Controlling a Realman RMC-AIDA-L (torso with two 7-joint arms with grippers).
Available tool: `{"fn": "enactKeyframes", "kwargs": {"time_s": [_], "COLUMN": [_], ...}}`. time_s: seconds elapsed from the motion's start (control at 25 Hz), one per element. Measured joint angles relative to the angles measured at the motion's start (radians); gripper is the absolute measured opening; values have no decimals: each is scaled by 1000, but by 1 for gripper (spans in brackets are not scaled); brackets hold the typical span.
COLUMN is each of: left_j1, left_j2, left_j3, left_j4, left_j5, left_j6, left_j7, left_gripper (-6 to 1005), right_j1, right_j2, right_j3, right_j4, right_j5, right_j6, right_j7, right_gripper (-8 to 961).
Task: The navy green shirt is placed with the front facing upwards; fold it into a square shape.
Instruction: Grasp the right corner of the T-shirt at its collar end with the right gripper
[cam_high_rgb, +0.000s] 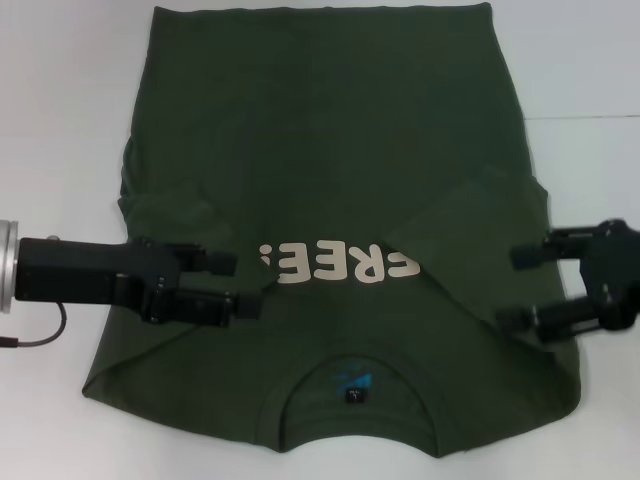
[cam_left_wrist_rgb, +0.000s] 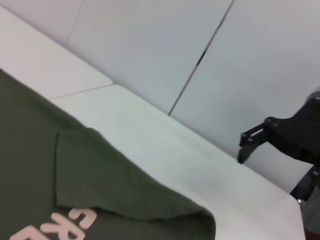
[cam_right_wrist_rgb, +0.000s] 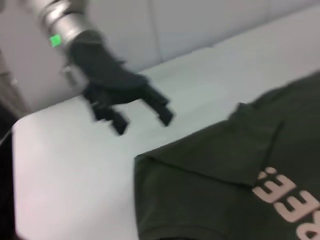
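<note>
one navy green shirt (cam_high_rgb: 330, 200) lies front up on a white table (cam_high_rgb: 60, 100), both sleeves folded inward over the chest. two grippers hover above it, left gripper (cam_high_rgb: 245, 285) and right gripper (cam_high_rgb: 512, 288), jaws spread.

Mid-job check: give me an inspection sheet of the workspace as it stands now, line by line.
Surface: white table, with a seam line visible at its right side.
Job's things: navy green shirt lies front up, collar nearest the robot, both sleeves folded inward over the chest and partly covering the cream lettering; small blue label shows inside the collar.
Clutter: nothing seen.
Grippers: left gripper open, over the folded left sleeve; right gripper open, at the shirt's right edge. Neither holds cloth.
Cables: a thin dark cable hangs under the left arm.
Surroundings: pale wall panels behind the table.
</note>
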Motion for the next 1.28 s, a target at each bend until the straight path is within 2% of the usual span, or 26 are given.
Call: {"fn": "enactKeyframes", "kwargs": {"time_s": [0.16,0.28,0.44,0.6,0.92,1.28], "left_j1": [4,5,3,0,4,5], "left_j2": [-2,-2,-3,-4,-10,-12], "left_j3": [-1,3,4,5,4,0], "left_j4": [-1,-3,-12,-24,-24,-24], "left_j5": [-16,-19,-20,-21,-22,-22], "left_j6": [3,3,-6,-8,-32,-47], "left_j7": [12,14,17,29,30,39], "left_gripper": [892,892,892,892,891,891], "right_j1": [57,121,197,246,251,245], "right_j2": [-9,-13,-12,-1,5,8], "right_j3": [9,9,0,-59,-260,-387], "right_j4": [-16,-21,-21,-14,18,89], "right_j5": [-98,-264,-482,-662,-747,-756], "right_j6": [19,17,16,40,105,175], "right_j7": [234,371,425,440,515,580], "right_gripper": [942,913,882,880,880,880]}}
